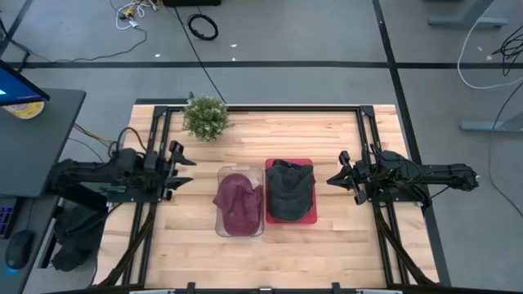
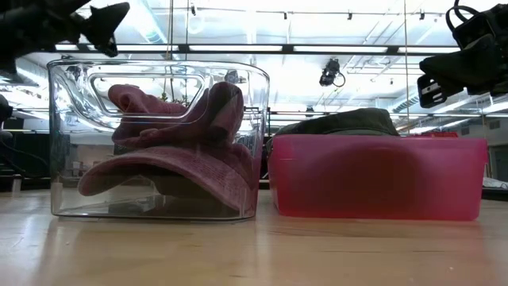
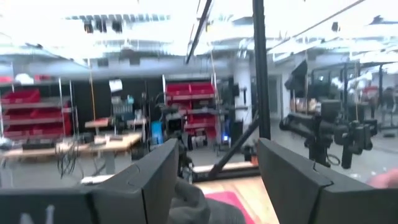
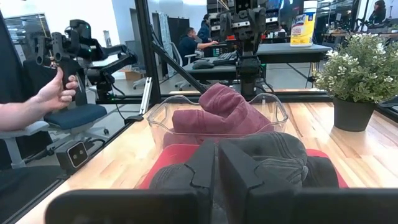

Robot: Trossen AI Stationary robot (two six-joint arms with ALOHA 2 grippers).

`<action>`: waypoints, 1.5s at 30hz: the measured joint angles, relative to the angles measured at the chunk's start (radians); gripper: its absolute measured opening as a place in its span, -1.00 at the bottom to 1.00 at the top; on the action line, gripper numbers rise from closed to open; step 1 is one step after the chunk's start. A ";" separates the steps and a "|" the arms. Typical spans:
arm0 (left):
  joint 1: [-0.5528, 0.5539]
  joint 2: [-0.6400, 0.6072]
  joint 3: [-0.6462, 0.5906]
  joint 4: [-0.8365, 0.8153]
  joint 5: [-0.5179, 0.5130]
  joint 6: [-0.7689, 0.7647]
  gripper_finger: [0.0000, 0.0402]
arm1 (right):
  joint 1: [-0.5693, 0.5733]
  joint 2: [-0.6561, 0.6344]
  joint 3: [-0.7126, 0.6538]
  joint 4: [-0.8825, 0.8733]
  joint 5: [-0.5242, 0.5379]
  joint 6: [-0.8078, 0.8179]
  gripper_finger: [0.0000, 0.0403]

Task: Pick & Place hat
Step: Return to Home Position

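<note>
You have two bins just beside each other in the middle of the table (image 1: 327, 139). The left bin (image 1: 221, 175) holds a single crumpled cap; the right bin (image 1: 310, 217) holds a single cap (image 1: 289, 189) that rises above its rim. The plant (image 1: 205, 117) stands at the back edge, behind the left bin and a little to its left. The left gripper (image 1: 184, 167) hangs over the table's left side, the right gripper (image 1: 331, 180) over its right side. Both sit higher than the bins and apart from them.
</note>
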 joint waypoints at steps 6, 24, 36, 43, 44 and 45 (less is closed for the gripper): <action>0.000 -0.094 -0.087 0.037 -0.019 0.009 0.11 | 0.000 0.000 0.000 0.000 0.000 0.000 -0.87; 0.002 -0.134 -0.067 0.039 -0.028 0.028 0.11 | 0.000 0.000 0.000 0.000 0.000 0.000 -0.87; 0.024 -0.132 -0.088 -0.020 -0.038 0.011 0.11 | 0.000 0.000 0.000 0.000 0.000 0.000 -0.87; 0.024 -0.131 -0.088 -0.162 -0.036 0.057 0.11 | 0.000 0.000 0.000 0.000 0.000 0.000 -0.87; 0.024 -0.132 -0.088 -0.194 -0.036 0.065 0.11 | 0.000 0.000 0.000 0.000 0.000 0.000 -0.87; 0.024 -0.131 -0.088 -0.230 -0.036 0.075 0.11 | 0.000 0.000 0.000 0.000 0.000 0.000 -0.87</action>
